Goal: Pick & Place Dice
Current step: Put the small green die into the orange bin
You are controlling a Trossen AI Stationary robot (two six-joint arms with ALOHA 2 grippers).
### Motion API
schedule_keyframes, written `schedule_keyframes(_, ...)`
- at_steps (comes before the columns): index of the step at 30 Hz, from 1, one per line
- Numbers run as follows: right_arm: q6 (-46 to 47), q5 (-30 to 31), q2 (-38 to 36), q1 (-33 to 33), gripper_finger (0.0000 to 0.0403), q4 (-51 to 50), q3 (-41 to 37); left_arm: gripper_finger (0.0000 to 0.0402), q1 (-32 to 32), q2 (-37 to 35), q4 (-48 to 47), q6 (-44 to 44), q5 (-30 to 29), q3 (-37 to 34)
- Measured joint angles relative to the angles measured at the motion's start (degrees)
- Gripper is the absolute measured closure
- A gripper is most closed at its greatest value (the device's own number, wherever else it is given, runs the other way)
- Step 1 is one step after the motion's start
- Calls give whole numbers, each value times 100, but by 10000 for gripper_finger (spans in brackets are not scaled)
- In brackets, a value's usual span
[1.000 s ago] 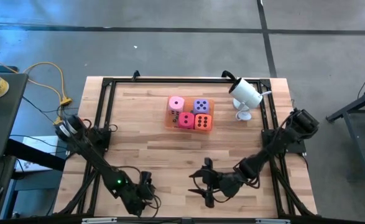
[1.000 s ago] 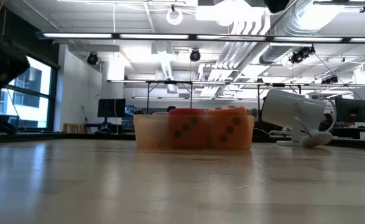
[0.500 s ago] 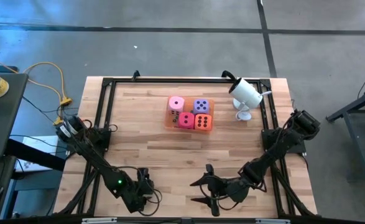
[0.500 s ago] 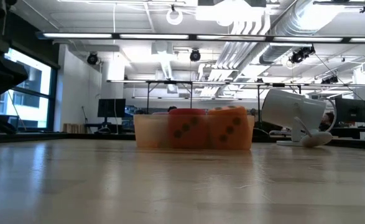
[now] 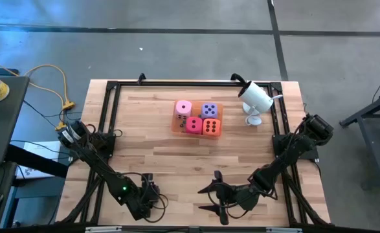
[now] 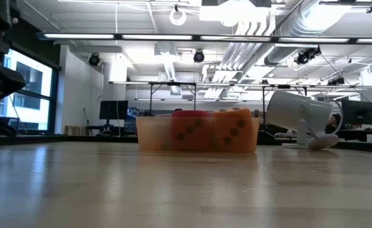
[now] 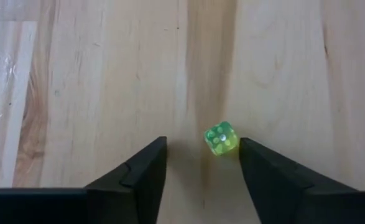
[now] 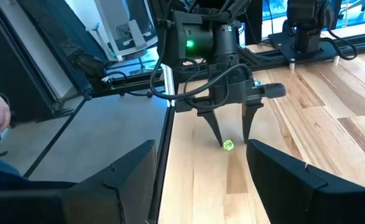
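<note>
Four soft dice sit in the orange tray (image 5: 175, 127) at the table's far middle: pink (image 5: 184, 107), purple (image 5: 208, 109), red (image 5: 194, 125) and orange (image 5: 210, 126). A small translucent green die (image 7: 221, 138) lies on the wood near the table's near left corner. My left gripper (image 7: 203, 149) points down at it, open, one finger on each side of it; the right wrist view shows this gripper (image 8: 229, 130) and the die (image 8: 228, 145) from the front. My right gripper (image 5: 206, 199) hovers open near the near edge, pointing toward the left gripper, with nothing between its fingers. My left gripper has the small green die (image 7: 221, 138) between its fingers, close against one fingertip (image 7: 247, 152). Whether that fingertip touches the die I cannot tell. The other finger stands clearly apart from it. The die rests on the table.
A white camera on a stand (image 5: 256, 97) sits at the far right. A black frame (image 5: 105, 129) runs along the table's left, right and far edges. Bare wood lies between the tray and the two grippers.
My right gripper has drifted a little toward the table's near edge and then kept still. The dice in the tray have not moved.
</note>
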Motion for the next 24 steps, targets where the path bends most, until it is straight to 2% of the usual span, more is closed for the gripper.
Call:
schedule_keyframes(6, -120, 0, 0, -42, 163, -35, 0, 238, -1, 0, 92, 115, 19, -6)
schedule_keyframes(20, -127, 0, -4, -76, 163, -56, 0, 243, 1, 9, 356, 222, 42, -11)
schedule_keyframes(24, -127, 0, -7, -79, 163, -62, 0, 260, 1, 9, 447, 360, 39, -11)
